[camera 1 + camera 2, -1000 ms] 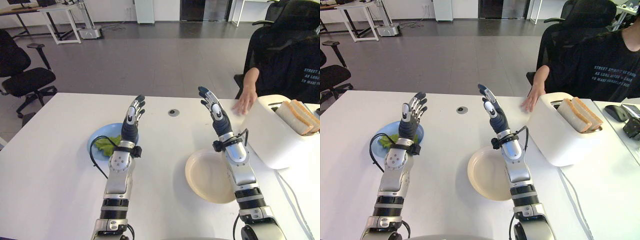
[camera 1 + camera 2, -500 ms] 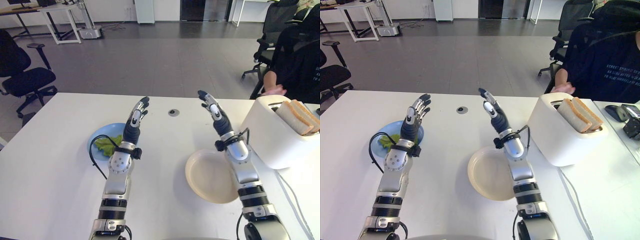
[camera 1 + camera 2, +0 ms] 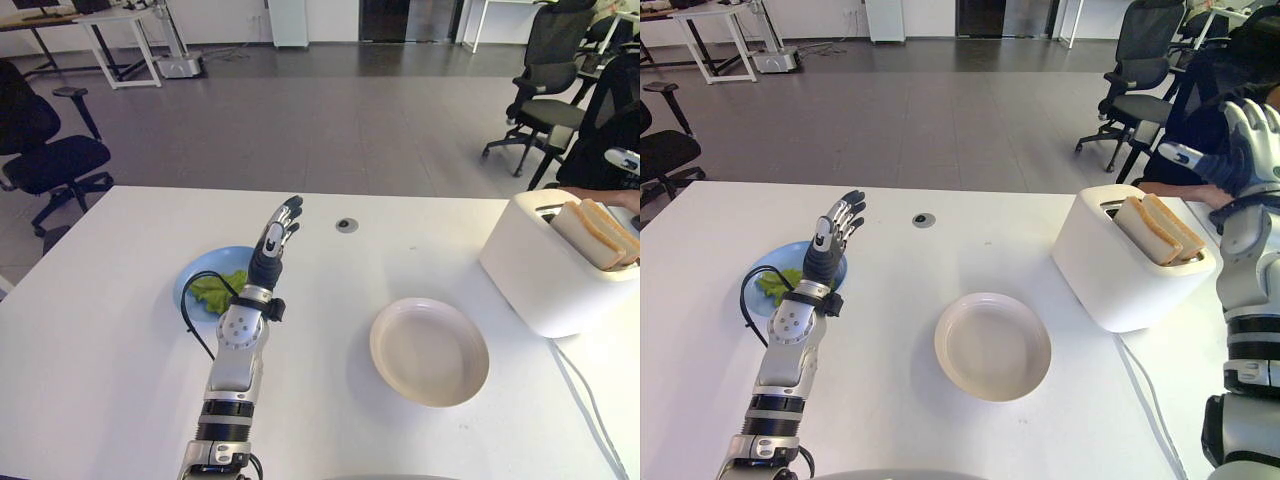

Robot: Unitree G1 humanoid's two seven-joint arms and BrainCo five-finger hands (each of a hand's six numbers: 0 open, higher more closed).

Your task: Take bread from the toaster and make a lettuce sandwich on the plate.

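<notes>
right hand (image 3: 1252,125) swung from plate (image 3: 992,350) to beside toaster (image 3: 1110,275); fingers open, empty | left hand (image 3: 828,245) open, raised near lettuce (image 3: 778,284) | bread (image 3: 1155,230) in slots; grab likely next

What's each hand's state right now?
Left hand: open, holding nothing.
Right hand: open, holding nothing.

The dark-fingered left hand (image 3: 272,240) and right hand (image 3: 1252,130) are faced with silver-white plates. Each is joined by a black wrist band to a silver metal forearm casing (image 3: 236,345), which is ringed in black lower down. A thin black cable (image 3: 186,318) is attached at the left wrist.
</notes>
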